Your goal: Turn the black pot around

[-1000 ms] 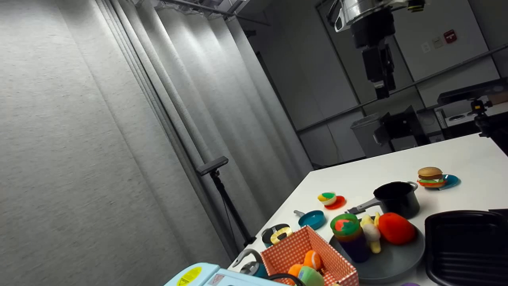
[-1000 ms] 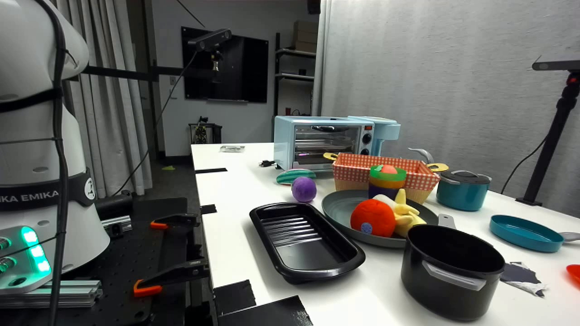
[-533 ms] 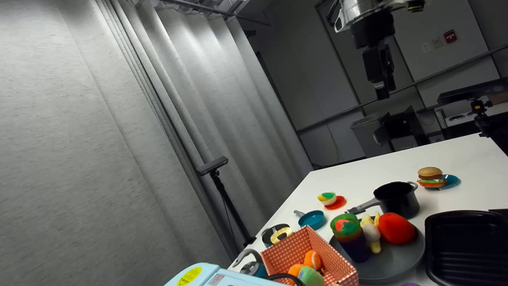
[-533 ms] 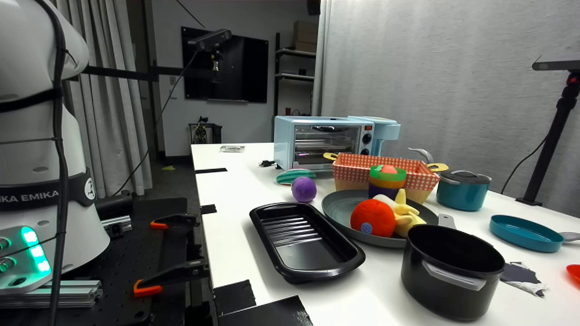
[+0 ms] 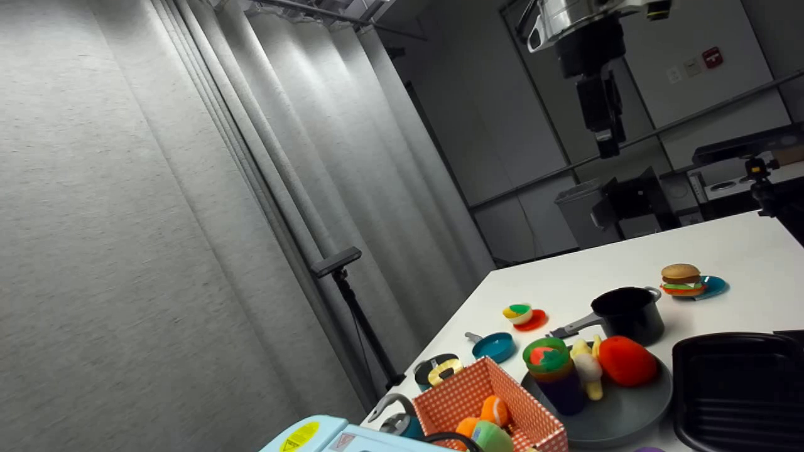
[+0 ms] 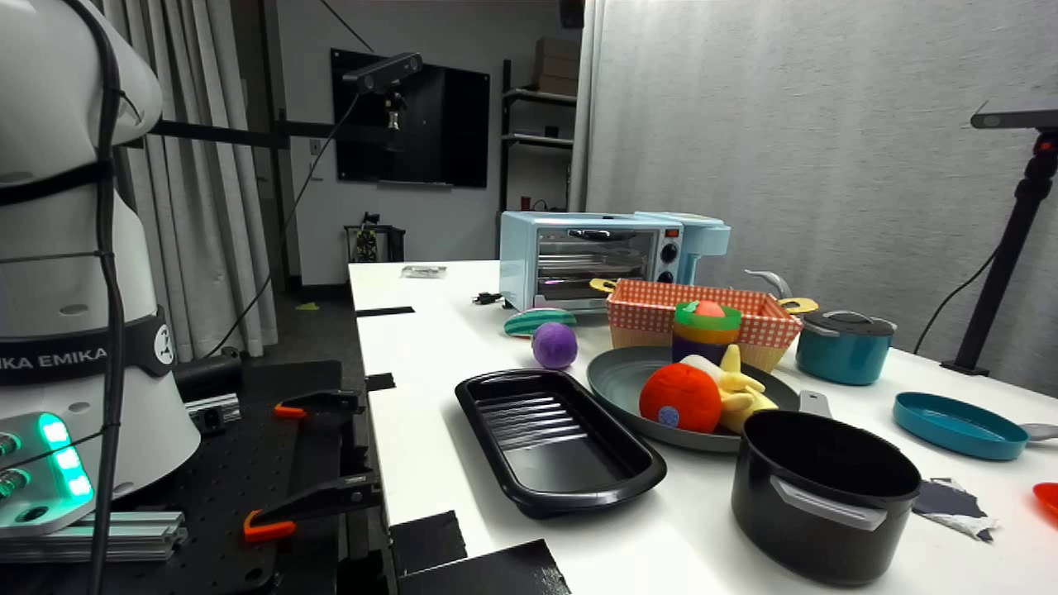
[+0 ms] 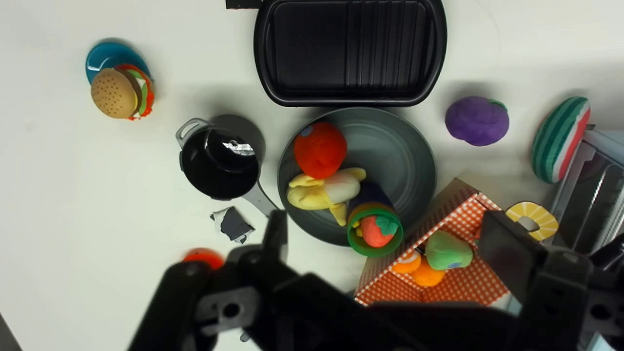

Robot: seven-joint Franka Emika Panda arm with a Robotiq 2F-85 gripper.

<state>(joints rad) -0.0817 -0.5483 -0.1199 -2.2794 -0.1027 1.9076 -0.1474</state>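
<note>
The black pot (image 5: 630, 317) stands upright on the white table, and it also shows in an exterior view (image 6: 814, 504) and the wrist view (image 7: 219, 163). It looks empty inside. It has a long grey handle (image 7: 259, 199), pointing toward the grey plate, and a small grey loop handle (image 7: 187, 129) on the opposite side. My gripper (image 5: 608, 150) hangs high above the table, well clear of the pot. In the wrist view the gripper (image 7: 390, 241) has its fingers wide apart with nothing held between them. The pot lies up and left of the fingers there.
A grey plate (image 7: 399, 156) with a red toy, banana and stacked cups sits beside the pot. A black ridged pan (image 7: 312, 48), checkered basket (image 7: 390, 287), toy burger (image 7: 114, 92), purple toy (image 7: 477, 120), teal pan (image 6: 959, 426) and blue oven (image 6: 519, 256) are around it.
In an exterior view my gripper's fingertips have shifted very slightly to the right and down. The pot and the other objects have not moved.
</note>
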